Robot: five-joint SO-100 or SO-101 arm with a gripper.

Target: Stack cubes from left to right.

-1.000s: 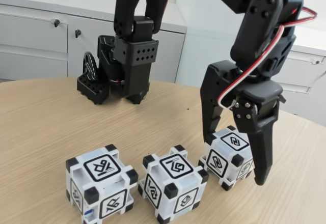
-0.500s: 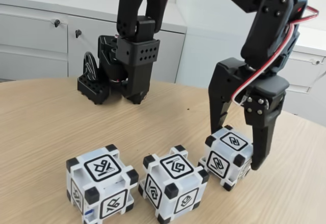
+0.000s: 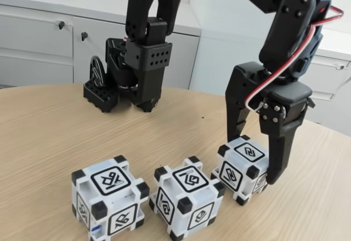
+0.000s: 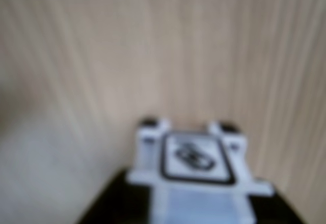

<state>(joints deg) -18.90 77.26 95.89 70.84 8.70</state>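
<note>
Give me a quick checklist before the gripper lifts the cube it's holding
1. Gripper closed on the right cube: ok.
2. Fingers on both sides of the right cube in the fixed view: ok.
3. Fingers low enough on the cube's sides: ok.
4. Cube centred between the fingers: cannot tell; the wrist view is blurred.
5. Middle cube apart from the right cube: cannot tell, the gap looks very narrow.
6. Left cube apart from the others, flat on the table: ok.

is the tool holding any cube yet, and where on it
It cannot be told for sure: the tool straddles the right cube, one finger at each opposite side face, cube still on the table.
</note>
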